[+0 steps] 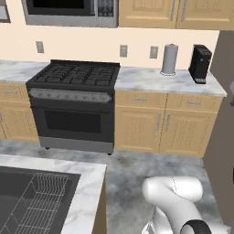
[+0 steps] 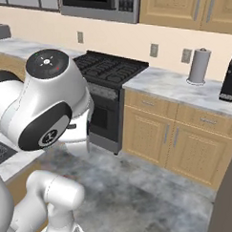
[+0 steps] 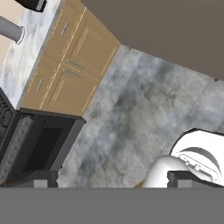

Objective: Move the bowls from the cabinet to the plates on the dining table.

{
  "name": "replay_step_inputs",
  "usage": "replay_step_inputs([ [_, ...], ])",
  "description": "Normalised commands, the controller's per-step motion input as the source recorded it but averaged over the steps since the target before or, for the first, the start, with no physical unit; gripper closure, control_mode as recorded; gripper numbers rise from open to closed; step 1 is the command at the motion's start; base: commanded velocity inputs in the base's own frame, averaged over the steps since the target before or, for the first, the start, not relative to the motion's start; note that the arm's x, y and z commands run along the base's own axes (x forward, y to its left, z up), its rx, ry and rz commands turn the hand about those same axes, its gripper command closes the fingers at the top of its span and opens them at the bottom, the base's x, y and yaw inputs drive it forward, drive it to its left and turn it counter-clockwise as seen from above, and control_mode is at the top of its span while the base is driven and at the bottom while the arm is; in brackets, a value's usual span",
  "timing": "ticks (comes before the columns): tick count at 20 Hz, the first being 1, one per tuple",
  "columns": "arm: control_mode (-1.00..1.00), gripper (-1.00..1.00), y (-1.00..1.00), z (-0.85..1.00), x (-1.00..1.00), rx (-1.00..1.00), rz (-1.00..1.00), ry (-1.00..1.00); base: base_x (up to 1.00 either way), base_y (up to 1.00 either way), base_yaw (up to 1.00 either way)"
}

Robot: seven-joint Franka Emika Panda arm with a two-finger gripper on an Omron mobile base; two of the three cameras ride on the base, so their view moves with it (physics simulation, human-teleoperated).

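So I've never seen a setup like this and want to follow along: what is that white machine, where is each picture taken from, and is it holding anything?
It is a white robot arm with dark joints, riding on a base that drives around a computer-drawn kitchen. Two pictures come from cameras on that base, one behind the arm on each side, both facing a black stove. The third comes from a camera on the hand itself, tilted, looking down at the grey floor; the two dark fingertips at its bottom edge stand far apart with nothing between them, so the hand is open and empty. On the marble counter beside the stove stand a paper towel roll and a black appliance. Tan wall cabinets hang above. No bowls or plates are in sight here.
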Motion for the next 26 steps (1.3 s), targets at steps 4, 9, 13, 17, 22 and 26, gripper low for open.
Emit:
replay_step_inputs([
  [4,1.00,-1.00,0.00,0.00,0.00,0.00,0.00,0.00,0.62,0.02,0.01],
  [9,1.00,-1.00,0.00,0.00,0.00,0.00,0.00,0.00,0.62,0.04,0.01],
  [13,1.00,-1.00,0.00,0.00,0.00,0.00,0.00,0.00,0.62,0.01,0.01],
  [17,1.00,-1.00,0.00,0.00,0.00,0.00,0.00,0.00,0.62,0.00,0.00],
  [22,1.00,-1.00,0.00,0.00,0.00,0.00,0.00,0.00,0.62,0.00,0.01],
  [26,1.00,-1.00,0.00,0.00,0.00,0.00,0.00,0.00,0.62,0.00,0.01],
])
